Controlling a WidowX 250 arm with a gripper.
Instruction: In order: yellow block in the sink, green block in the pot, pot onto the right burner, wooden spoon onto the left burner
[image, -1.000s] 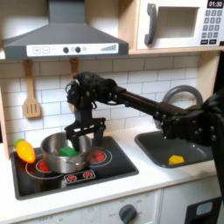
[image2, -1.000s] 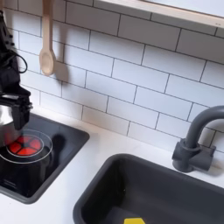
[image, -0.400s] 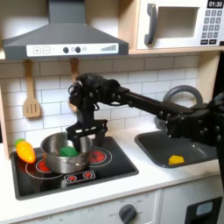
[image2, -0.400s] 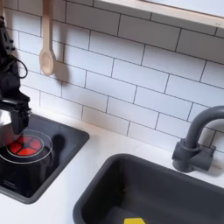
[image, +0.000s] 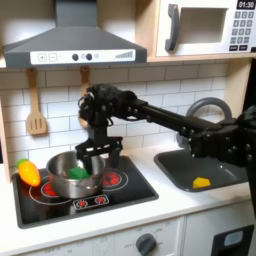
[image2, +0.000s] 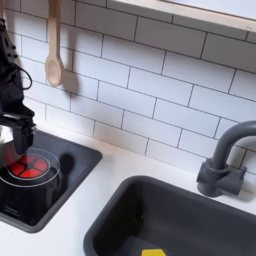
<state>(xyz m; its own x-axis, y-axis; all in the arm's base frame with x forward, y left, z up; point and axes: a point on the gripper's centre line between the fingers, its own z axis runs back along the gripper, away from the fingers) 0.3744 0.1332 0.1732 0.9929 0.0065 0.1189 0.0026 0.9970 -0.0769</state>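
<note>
Hovering over the steel pot (image: 72, 174) in the first exterior view, the hand (image: 100, 155) has spread jaws astride its rim, the green block (image: 78, 173) below-left inside; rigid, slick metal, best pinched at the rim. In the second exterior view, the wooden spoon (image2: 53, 50) hangs above-right.

Wooden spoon (image2: 53, 52) on the wall (image2: 150, 80) — yellow block (image2: 153, 252) in the sink (image2: 170, 215).
</note>
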